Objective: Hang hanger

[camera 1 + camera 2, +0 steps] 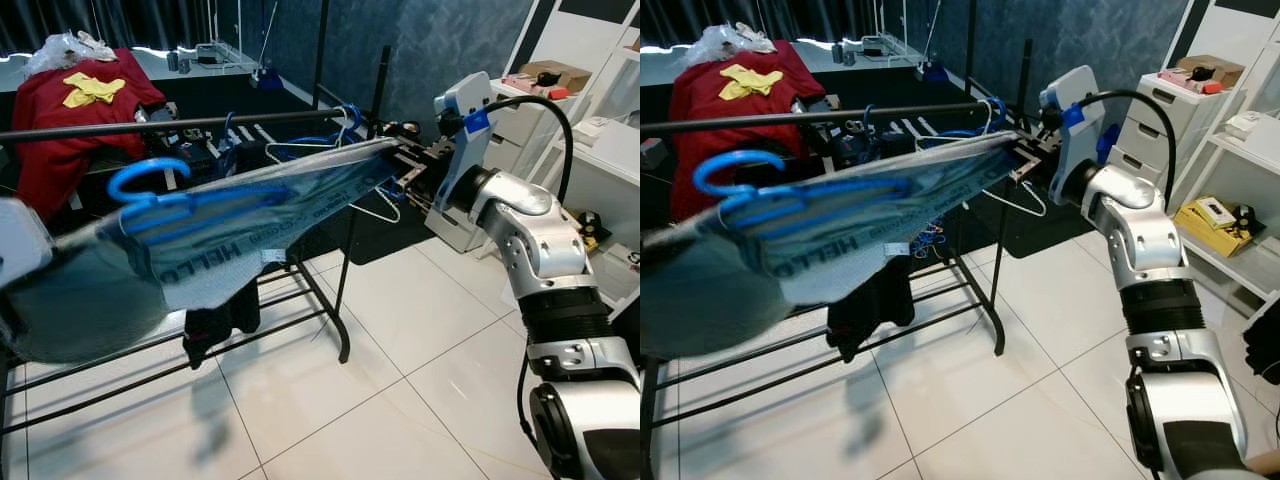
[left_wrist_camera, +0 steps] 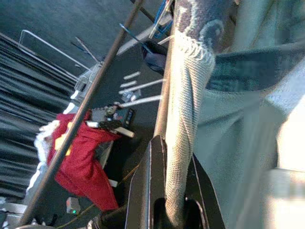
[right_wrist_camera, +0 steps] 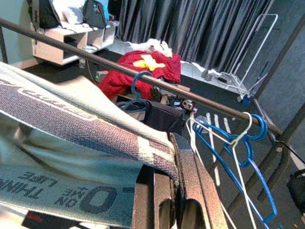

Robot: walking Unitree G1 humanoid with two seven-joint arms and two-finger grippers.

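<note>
Left eye view: pale grey printed garment (image 1: pixel 250 225) on blue plastic hanger (image 1: pixel 150 195) stretched just below black metal rack rail (image 1: pixel 180 125); right gripper (image 1: pixel 405 165) and left gripper (image 2: pixel 167 191) each clamped on fabric; carrying step; next, lift hook over rail.

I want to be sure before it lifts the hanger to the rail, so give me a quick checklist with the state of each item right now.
1. Right claw gripping the grey shirt at its hem: ok, fabric pinched between the fingers.
2. Left claw gripping the shirt's other end: ok, cloth held between the fingers.
3. Blue hanger seated in the shirt: cannot tell; its hook shows, the shoulders are under cloth.
4. Hook on the black rail: not ok, it sits below and in front of the rail.
5. Free rail space: ok, bare stretch left of the hanging blue and white hangers.
6. Shirt free of the rack: cannot tell.
</note>
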